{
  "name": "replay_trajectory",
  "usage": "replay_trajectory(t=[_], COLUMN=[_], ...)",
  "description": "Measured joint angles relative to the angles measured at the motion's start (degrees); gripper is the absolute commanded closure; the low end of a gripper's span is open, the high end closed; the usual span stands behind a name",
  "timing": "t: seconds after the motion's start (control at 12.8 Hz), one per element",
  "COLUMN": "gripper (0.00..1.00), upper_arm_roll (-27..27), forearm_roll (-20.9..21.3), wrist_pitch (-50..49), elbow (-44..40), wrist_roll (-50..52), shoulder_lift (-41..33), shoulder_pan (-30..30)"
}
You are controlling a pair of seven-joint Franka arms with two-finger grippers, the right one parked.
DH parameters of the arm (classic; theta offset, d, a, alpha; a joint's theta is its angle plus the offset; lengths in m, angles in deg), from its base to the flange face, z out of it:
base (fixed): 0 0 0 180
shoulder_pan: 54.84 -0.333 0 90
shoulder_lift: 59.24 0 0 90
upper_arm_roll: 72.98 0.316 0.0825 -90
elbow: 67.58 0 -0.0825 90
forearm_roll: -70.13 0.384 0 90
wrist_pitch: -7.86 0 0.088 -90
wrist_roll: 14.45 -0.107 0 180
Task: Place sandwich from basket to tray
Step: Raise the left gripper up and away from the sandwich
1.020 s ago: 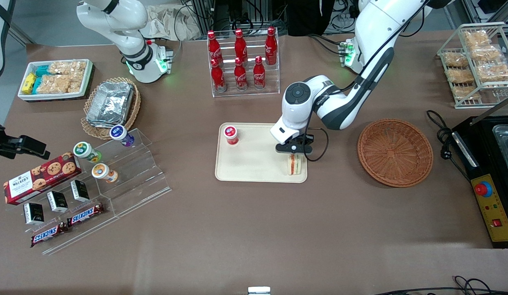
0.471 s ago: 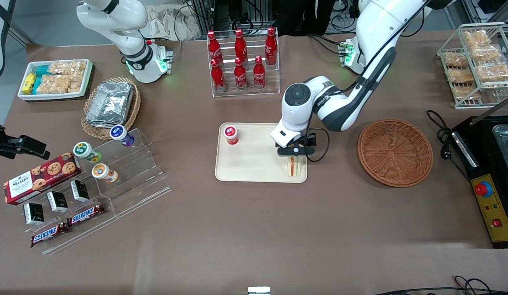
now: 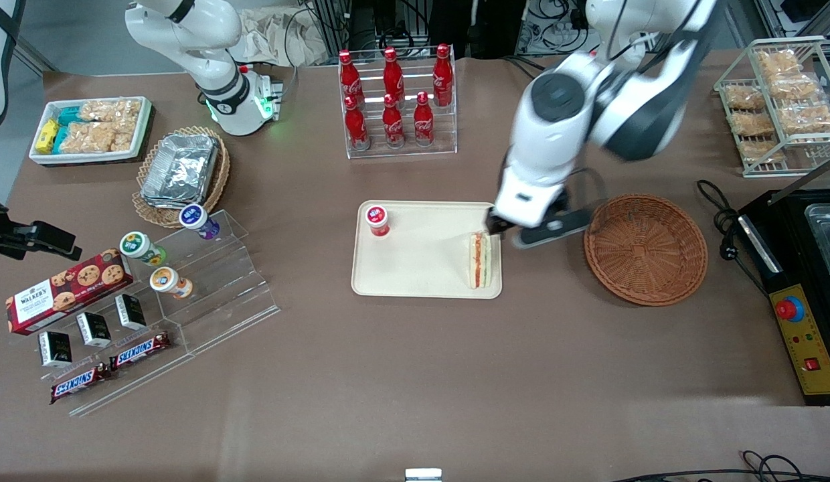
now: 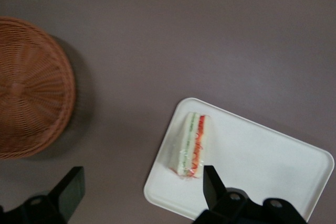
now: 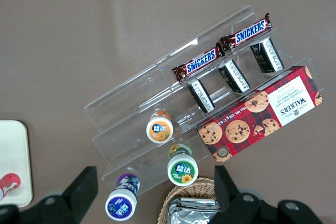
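Observation:
The sandwich (image 3: 480,260) lies on the cream tray (image 3: 415,268), at the tray's edge nearest the reddish-brown basket (image 3: 646,249), which holds nothing. My left gripper (image 3: 522,231) is open and empty, raised above the table between the tray and the basket, clear of the sandwich. In the left wrist view the sandwich (image 4: 191,144) rests on the tray (image 4: 262,156), the basket (image 4: 29,87) lies beside it, and my gripper (image 4: 140,179) has its fingers wide apart with nothing between them.
A red-lidded cup (image 3: 377,219) stands on the tray toward the parked arm's end. A rack of cola bottles (image 3: 396,100) stands farther from the camera. A black appliance (image 3: 800,281) and a wire snack rack (image 3: 780,100) stand toward the working arm's end.
My gripper has let go of the sandwich, opened, risen and moved off the tray toward the basket. The sandwich stays on the tray.

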Motion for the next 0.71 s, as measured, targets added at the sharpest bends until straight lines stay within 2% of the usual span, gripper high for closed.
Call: replay_trajectory(t=[0.16, 0.31, 0.55, 0.71], gripper=[0.0, 0.0, 0.0, 0.0], upper_arm_roll=[6.8, 14.9, 25.1, 28.8], forearm_roll=[-4.0, -6.7, -7.3, -7.5], wrist_pitch=[-4.5, -11.7, -20.5, -22.4], elbow=[0.0, 0.0, 0.1, -0.1], wrist_roll=[-6.9, -22.5, -45.6, -53.8], shoulder_lift=[-5.6, -11.3, -18.0, -19.4], shoulder_pan=[0.1, 0.5, 0.7, 0.6])
